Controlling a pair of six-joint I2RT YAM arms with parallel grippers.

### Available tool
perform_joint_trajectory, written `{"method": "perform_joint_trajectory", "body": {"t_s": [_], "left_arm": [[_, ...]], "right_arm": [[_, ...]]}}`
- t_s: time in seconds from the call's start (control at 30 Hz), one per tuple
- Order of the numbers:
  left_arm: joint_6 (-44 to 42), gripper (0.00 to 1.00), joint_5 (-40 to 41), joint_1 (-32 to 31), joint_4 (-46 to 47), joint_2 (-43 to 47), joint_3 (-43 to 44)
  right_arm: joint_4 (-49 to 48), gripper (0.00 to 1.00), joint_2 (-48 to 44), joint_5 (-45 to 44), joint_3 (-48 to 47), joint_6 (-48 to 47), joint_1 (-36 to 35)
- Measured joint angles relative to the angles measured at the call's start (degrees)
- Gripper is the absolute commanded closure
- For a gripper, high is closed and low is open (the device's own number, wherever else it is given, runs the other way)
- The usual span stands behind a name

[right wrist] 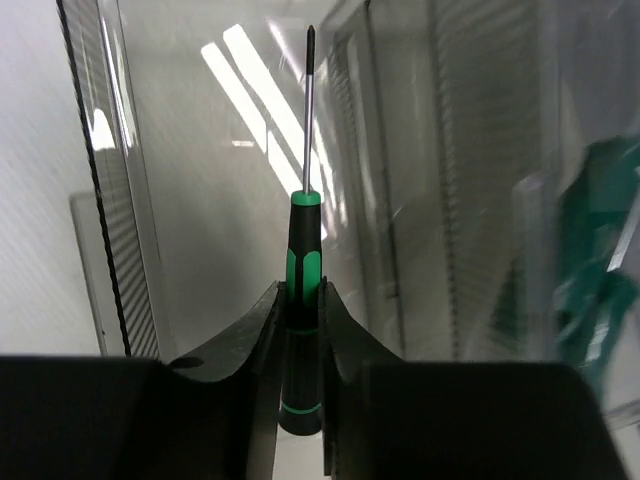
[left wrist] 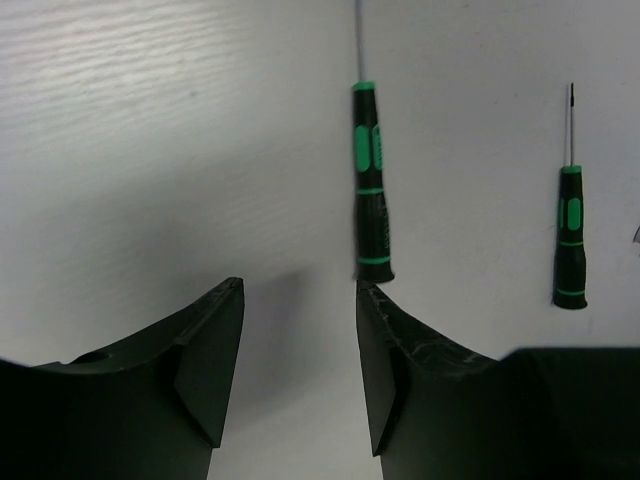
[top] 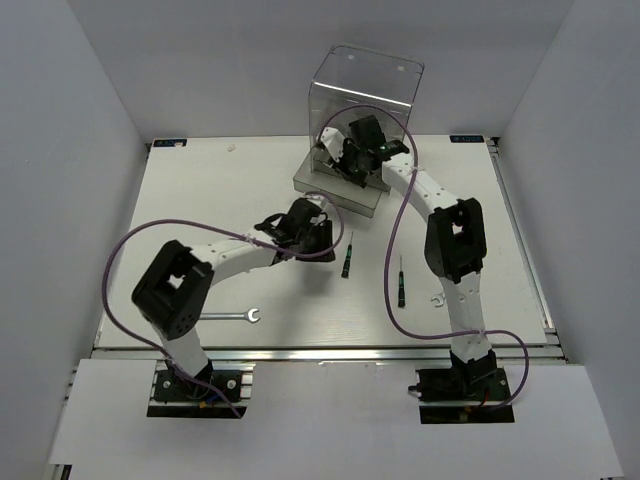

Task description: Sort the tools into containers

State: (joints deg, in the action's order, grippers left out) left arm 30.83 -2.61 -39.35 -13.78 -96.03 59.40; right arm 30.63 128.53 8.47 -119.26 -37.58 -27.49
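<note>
My right gripper (top: 356,160) (right wrist: 302,290) is shut on a green-and-black screwdriver (right wrist: 305,225), whose shaft points up toward the clear plastic walls of the cabinet (top: 365,95) (right wrist: 200,200). It hangs over a pulled-out drawer (top: 318,190) in front of the cabinet. My left gripper (top: 312,236) (left wrist: 300,292) stands open above bare table, nothing between its fingers. Just past its right fingertip lies a screwdriver (left wrist: 371,190) (top: 347,256). A second screwdriver (left wrist: 570,240) (top: 401,283) lies further right. A silver wrench (top: 235,317) rests near the table's front left, and another wrench (top: 440,299) lies by the right arm.
White walls enclose the table on three sides. An aluminium rail (top: 330,352) runs along the near edge. Purple cables (top: 120,260) loop from both arms.
</note>
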Motion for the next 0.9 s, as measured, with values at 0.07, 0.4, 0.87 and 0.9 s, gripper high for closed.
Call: {"method": "perform_joint_trajectory", "body": {"t_s": [0.07, 0.4, 0.87, 0.9], "left_arm": [[-0.8, 0.41, 0.5, -1.4, 0.0, -3.7, 3.4], [-3.3, 0.45, 5.1, -4.0, -3.7, -14.1, 15.1], [-3.7, 0.49, 9.3, -8.5, -10.3, -22.4, 24.1], [-3.7, 0.51, 9.4, -8.5, -10.5, -22.4, 24.1]], "right_arm": [[0.6, 0.6, -0.1, -0.9, 2.4, 0.0, 0.0], [3.4, 0.54, -5.5, 2.5, 6.3, 4.1, 1.1], [-7.1, 0.52, -41.2, 13.4, 39.6, 16.9, 14.4], [-7.3, 0.52, -41.7, 13.6, 41.3, 17.3, 14.8]]}}
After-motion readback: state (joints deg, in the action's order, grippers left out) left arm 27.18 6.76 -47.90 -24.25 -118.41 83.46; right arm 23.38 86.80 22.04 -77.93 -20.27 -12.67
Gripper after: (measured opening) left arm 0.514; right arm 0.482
